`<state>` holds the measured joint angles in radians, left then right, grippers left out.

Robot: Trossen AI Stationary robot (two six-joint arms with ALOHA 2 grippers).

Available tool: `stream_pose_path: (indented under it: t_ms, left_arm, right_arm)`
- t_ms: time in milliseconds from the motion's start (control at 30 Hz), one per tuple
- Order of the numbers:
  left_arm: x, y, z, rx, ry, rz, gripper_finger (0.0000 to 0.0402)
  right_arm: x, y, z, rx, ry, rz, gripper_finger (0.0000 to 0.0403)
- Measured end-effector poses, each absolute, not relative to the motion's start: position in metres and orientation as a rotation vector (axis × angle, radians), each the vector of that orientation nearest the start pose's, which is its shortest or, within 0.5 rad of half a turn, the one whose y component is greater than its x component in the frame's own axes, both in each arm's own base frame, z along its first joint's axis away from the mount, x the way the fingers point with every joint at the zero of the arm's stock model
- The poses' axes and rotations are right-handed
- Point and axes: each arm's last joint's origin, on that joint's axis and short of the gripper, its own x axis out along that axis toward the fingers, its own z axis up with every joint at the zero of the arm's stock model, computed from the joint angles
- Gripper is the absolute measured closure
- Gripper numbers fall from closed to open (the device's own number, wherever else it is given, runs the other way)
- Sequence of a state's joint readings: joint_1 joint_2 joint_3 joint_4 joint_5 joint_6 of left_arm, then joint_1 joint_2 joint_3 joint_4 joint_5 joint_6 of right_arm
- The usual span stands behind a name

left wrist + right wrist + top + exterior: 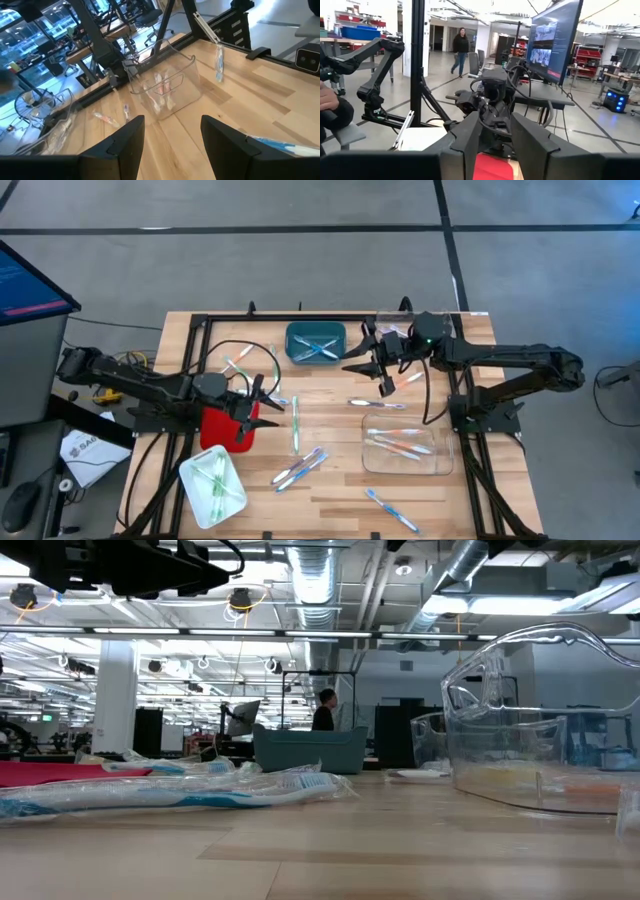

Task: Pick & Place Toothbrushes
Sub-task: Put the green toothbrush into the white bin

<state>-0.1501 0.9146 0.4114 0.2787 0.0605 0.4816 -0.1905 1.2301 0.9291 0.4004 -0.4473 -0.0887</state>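
Wrapped blue-and-white toothbrushes (170,790) lie loose beside the clear plastic tray (435,465) — left gripper (262,406) open, empty; right gripper (372,366) half-closed, seemingly empty — crinkly wrappers could slip.

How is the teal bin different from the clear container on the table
The teal bin is opaque and sits at the table's far edge, near the right gripper; the clear container is see-through and lies on the right side, nearer the front. The teal bin holds blue and white toothbrushes; the clear container holds orange-red and white ones. Both are open-topped and hold a few toothbrushes.
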Motion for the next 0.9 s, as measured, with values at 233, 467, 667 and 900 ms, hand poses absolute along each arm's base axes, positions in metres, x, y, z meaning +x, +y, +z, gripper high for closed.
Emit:
stream_pose_path:
  t_ms: [233, 467, 667, 900]
  left_arm:
    - [0.1942, -0.0311, 0.2255, 0.487, 0.17, -0.26, 0.0211]
    - [0.1944, -0.0312, 0.2261, 0.487, 0.165, -0.259, 0.0211]
    - [0.1951, -0.0313, 0.2253, 0.487, 0.169, -0.259, 0.0211]
    - [0.1994, -0.0319, 0.2224, 0.499, 0.174, -0.262, 0.0211]
  right_arm:
    - [0.2743, -0.0402, 0.3463, -0.125, -0.106, 0.252, 0.0294]
    - [0.2743, -0.0402, 0.3461, -0.135, -0.106, 0.252, 0.0294]
    - [0.2743, -0.0402, 0.346, -0.144, -0.106, 0.251, 0.0294]
    - [0.2742, -0.0409, 0.346, -0.145, -0.106, 0.248, 0.0294]
